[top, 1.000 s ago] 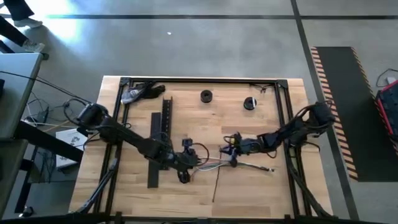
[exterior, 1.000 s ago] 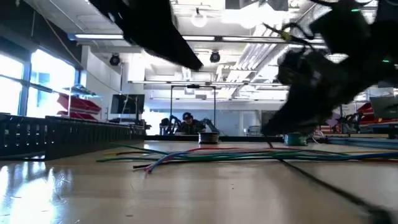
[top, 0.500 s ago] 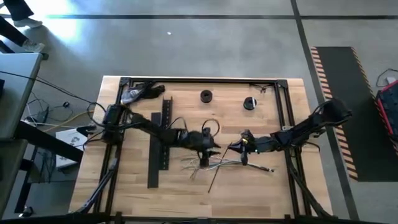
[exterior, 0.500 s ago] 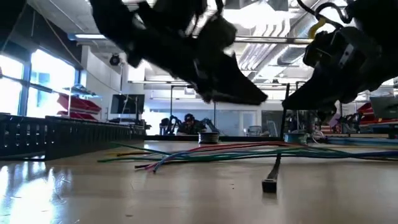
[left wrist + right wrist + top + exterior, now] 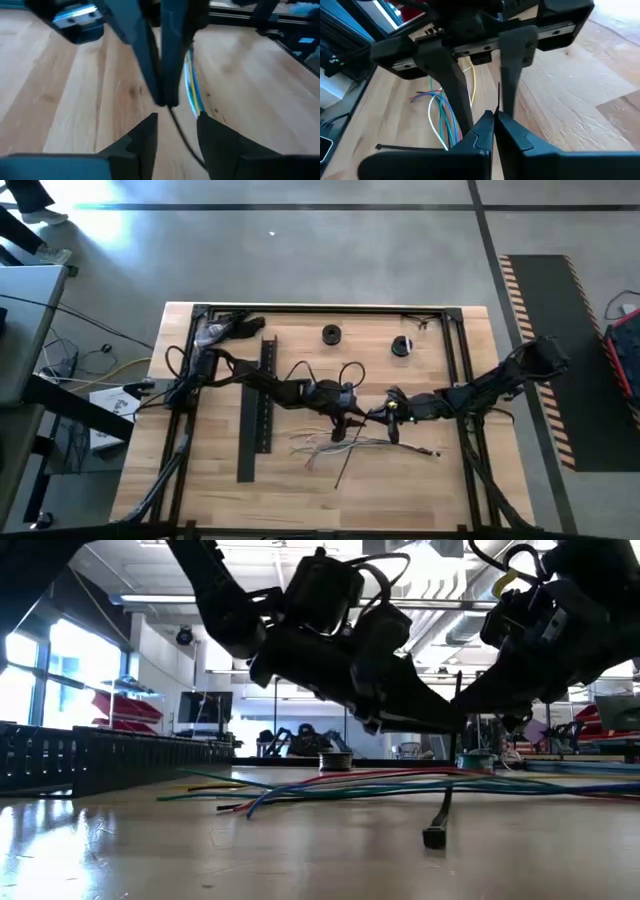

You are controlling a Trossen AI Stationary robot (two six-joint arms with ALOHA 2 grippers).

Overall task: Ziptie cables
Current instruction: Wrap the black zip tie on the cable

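the jaws of both arms meet above the middle of the surface (image 5: 420, 480), tip to tip, over the cables (image 5: 345, 446). the right gripper (image 5: 494, 119) has its jaws pressed nearly together, and a thin dark zip tie (image 5: 440, 810) runs up between them; in the low view the tie hangs down from there, its small square head resting on the wood on the near side of the cables. the left gripper (image 5: 176, 127) has its jaws apart by a clear gap with the same dark strand passing through that gap; whether they touch it cannot be told.

the cables lie loose on the surface just nearer than the two grippers, a fanned bundle of pale, green, blue and red wires spreading left and right.

the left arm reaches in from the far left corner, stretched low and long across the black slotted channel (image 5: 258, 411), wrist tipped down. the right arm comes in from the right edge, also low, forearm nearly level.

farther off, two small dark spools (image 5: 332, 334) sit near the far edge.
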